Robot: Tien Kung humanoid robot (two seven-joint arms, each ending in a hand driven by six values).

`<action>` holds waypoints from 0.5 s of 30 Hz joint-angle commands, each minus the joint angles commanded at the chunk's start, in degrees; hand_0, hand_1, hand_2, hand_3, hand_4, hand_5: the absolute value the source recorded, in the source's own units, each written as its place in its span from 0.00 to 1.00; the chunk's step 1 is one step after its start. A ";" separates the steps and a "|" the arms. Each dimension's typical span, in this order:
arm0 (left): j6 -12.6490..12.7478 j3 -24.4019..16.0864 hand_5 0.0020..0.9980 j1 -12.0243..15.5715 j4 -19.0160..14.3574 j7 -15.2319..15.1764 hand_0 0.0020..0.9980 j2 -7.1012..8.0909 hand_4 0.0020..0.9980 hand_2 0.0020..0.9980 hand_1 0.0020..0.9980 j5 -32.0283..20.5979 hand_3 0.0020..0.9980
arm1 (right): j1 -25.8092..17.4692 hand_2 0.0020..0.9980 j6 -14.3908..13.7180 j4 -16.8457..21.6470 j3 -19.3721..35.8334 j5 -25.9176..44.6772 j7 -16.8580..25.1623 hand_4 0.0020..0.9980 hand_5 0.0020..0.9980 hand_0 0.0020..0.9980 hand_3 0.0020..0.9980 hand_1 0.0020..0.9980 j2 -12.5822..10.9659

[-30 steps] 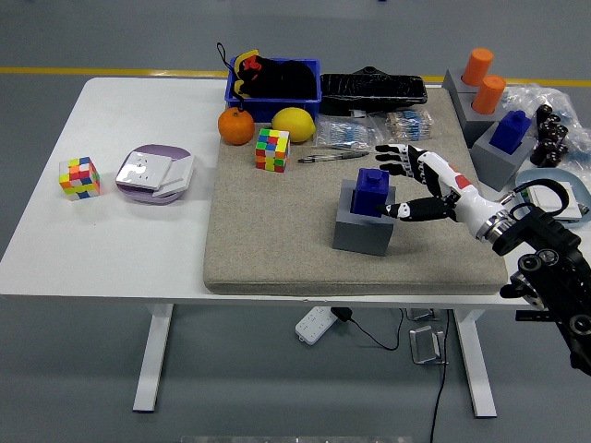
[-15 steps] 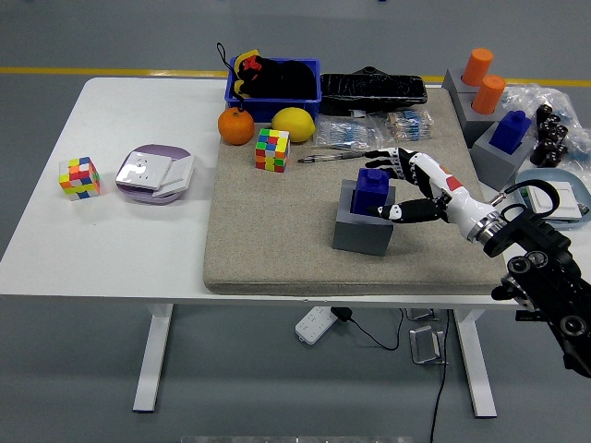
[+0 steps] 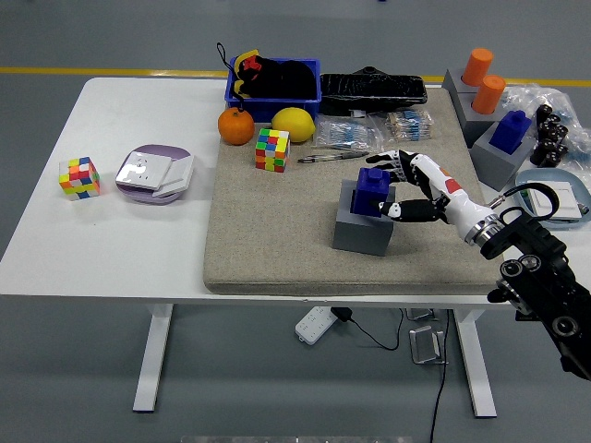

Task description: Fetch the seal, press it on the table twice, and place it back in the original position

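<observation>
At the seal [image 3: 373, 182], the right hand [image 3: 406, 187] has closed in from the right: a second ago it hung a little way off with fingers spread, half a second ago the fingertips had reached the blue block, and now the fingers [image 3: 391, 162] lie over its far side while the thumb [image 3: 399, 210] presses in from the near side. The span has narrowed to the seal's width, so the hand looks to be wrapped on it, though how firm the hold is cannot be judged from here. The seal itself sits where it did, upright in its grey holder [image 3: 363, 229], directly under the fingertips; it has not been lifted.

That puts the task at its first step, the fetch, with the grasp just forming. The lift, the two presses and the return all lie ahead.

Just beyond the fingers lies a pen [image 3: 331, 157], and farther off in the same direction stand a cube [image 3: 272, 149], a lemon [image 3: 294, 124] and an orange [image 3: 235, 126]. Behind the wrist, toward the table's right edge, stands a second blue seal [image 3: 510, 130] in its own grey holder. All of this but the second seal and its holder rests on the felt mat [image 3: 277, 240]. The left hand is out of view.
</observation>
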 joint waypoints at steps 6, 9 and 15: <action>-0.02 -0.02 0.42 -0.03 0.02 0.01 0.82 -0.11 0.81 0.79 0.82 -0.01 0.84 | 0.03 0.40 -1.54 0.06 0.14 0.26 0.88 0.63 0.00 0.49 0.45 0.40 0.03; -0.02 -0.06 0.42 -0.05 0.03 0.01 0.82 -0.14 0.80 0.79 0.82 -0.01 0.84 | 0.01 0.38 -1.92 0.12 0.26 0.52 1.16 0.61 0.00 0.48 0.40 0.37 0.01; -0.03 -0.23 0.42 0.05 0.05 0.02 0.82 -0.24 0.80 0.79 0.82 0.00 0.84 | -0.28 0.37 -2.12 0.67 0.25 0.95 1.42 0.59 0.00 0.47 0.39 0.36 -0.14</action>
